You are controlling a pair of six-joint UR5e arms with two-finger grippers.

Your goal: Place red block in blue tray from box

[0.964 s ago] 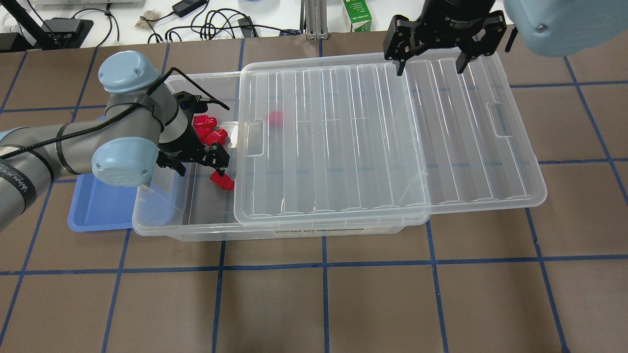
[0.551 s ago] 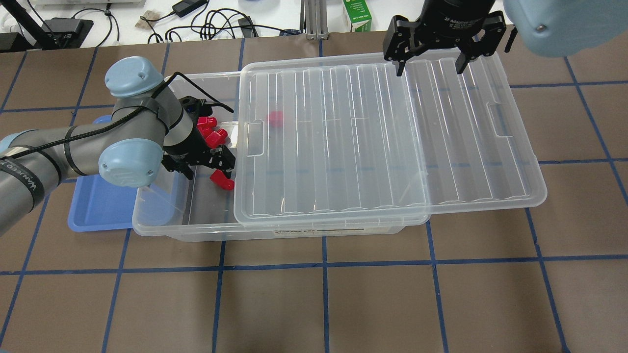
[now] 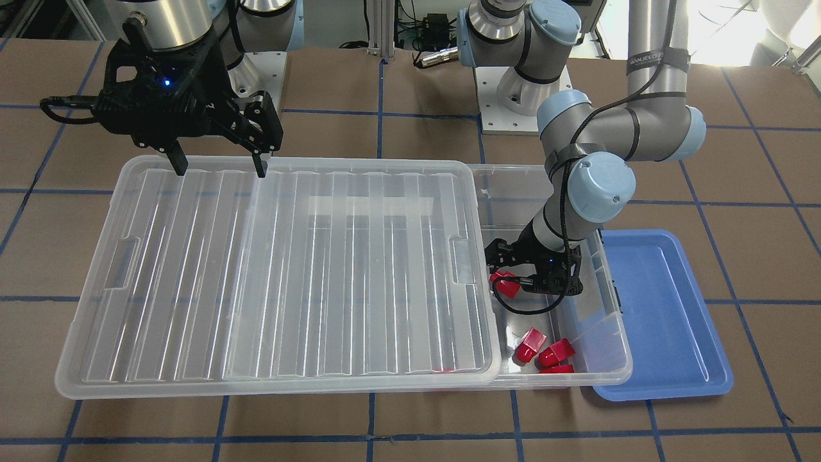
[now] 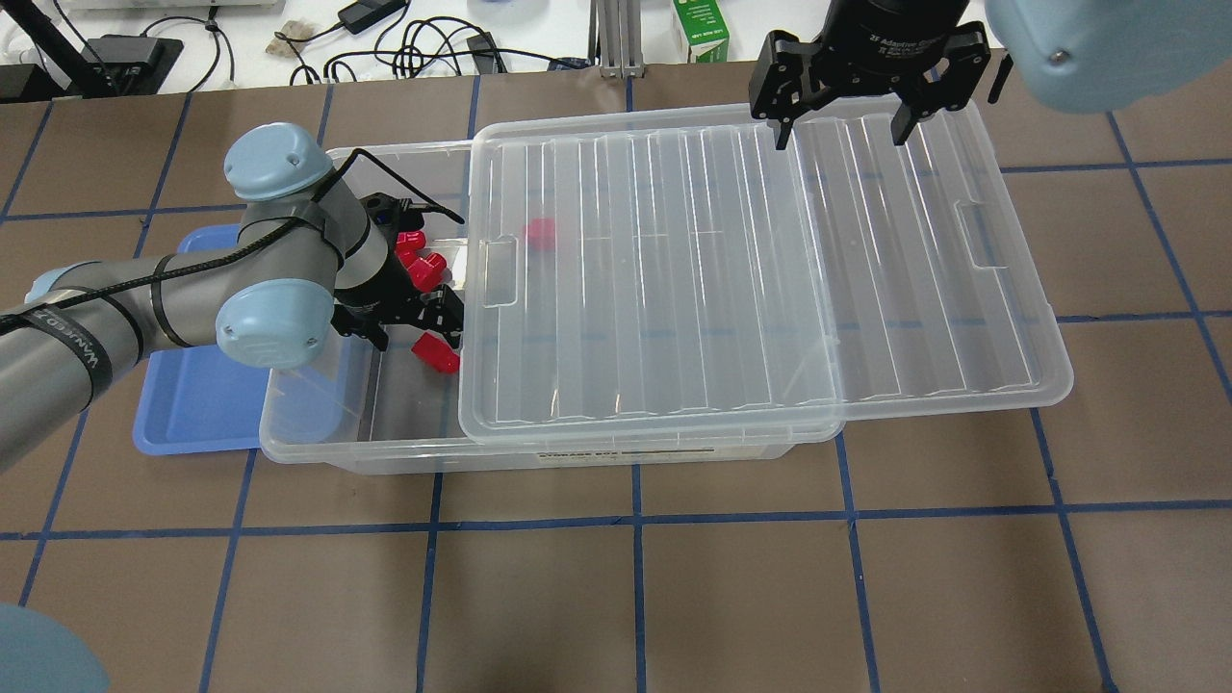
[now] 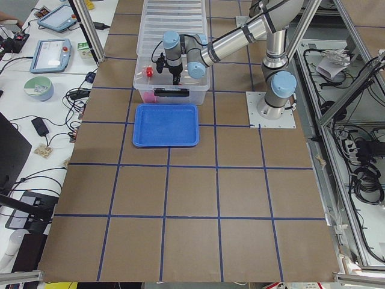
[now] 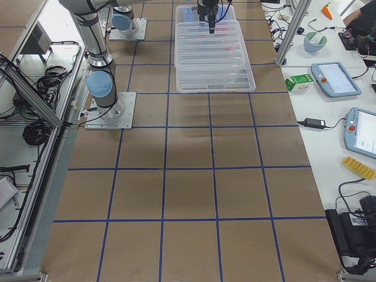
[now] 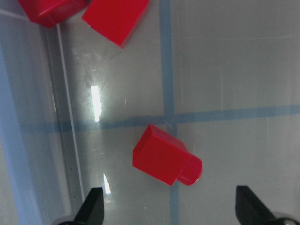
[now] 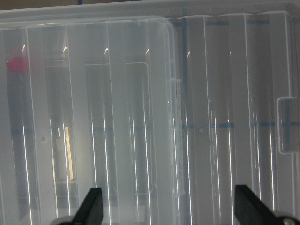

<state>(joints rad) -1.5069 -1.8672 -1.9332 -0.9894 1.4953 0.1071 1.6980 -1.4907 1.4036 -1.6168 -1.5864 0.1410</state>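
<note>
A lone red block (image 7: pixel 166 161) lies on the floor of the clear box (image 4: pixel 385 450), in its uncovered left end. It also shows in the overhead view (image 4: pixel 437 355) and the front view (image 3: pixel 506 285). My left gripper (image 4: pixel 416 332) is open and empty inside the box, its fingertips (image 7: pixel 93 206) either side of and just short of this block. The blue tray (image 4: pixel 183 409) sits empty against the box's left end. My right gripper (image 4: pixel 835 123) is open and empty above the far edge of the box's lid (image 4: pixel 751 269).
Three more red blocks (image 4: pixel 419 260) are clustered in the box's far left corner, beside my left wrist. Another red block (image 4: pixel 541 234) shows through the lid, which is slid right and overhangs the box. A green carton (image 4: pixel 701 31) and cables lie beyond the table.
My left arm has moved down at the box's open end, bringing the open gripper closer to the lone red block. The right gripper has stayed in place.
</note>
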